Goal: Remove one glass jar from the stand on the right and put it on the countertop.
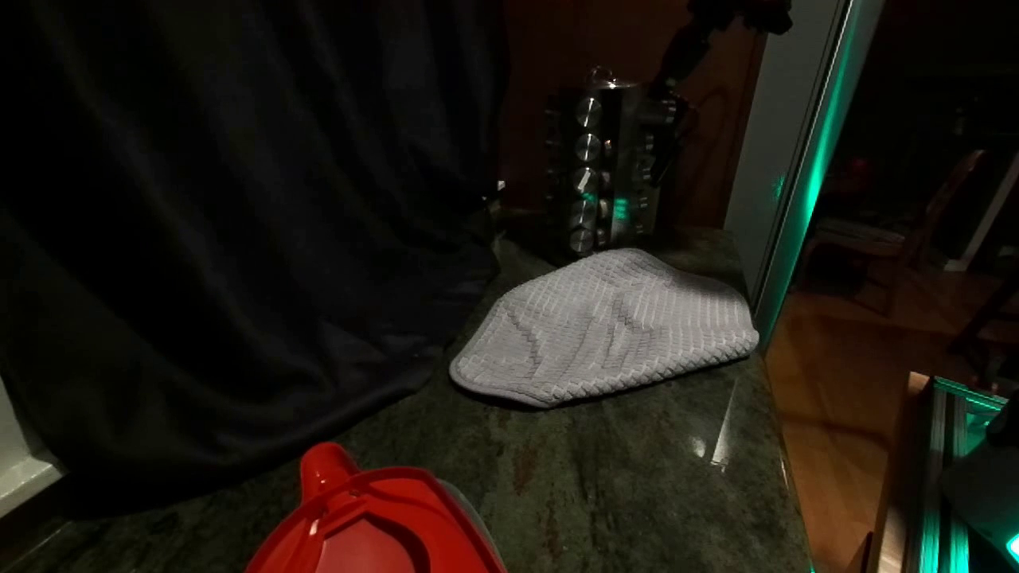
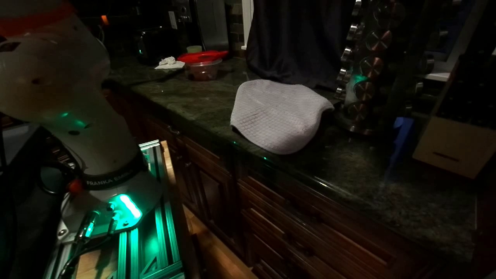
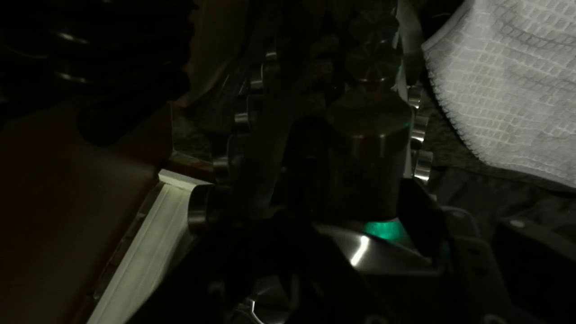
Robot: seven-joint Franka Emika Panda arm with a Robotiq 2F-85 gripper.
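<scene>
My hand (image 3: 360, 204) is up at the top of the stand (image 1: 625, 159), and the top jar (image 3: 369, 173) lies right at it, just beside the one finger (image 3: 420, 220) I can make out in the wrist view. The coming move turns on that jar's long axis: it runs outward from the stand, roughly level as far as the gloom shows, with its capped end facing away from the stand. I judge the way out is straight along that line, and only then down towards the tabletop (image 1: 613, 469). (There is only this one hand, so which is nearer is no question.) Whether the hand is slack or clenched on the jar I cannot tell, since the partner finger is lost in black. The set-down, I reckon, is all to do.

Counting: one stand, one pale cloth (image 1: 605, 334), one red-lidded container (image 2: 202, 66), the last two resting on the tabletop. The jars (image 1: 588, 148) beat me for a total; in an exterior view the column facing the camera shows five caps (image 1: 585, 180), and the columns round the sides are too dark to number.
</scene>
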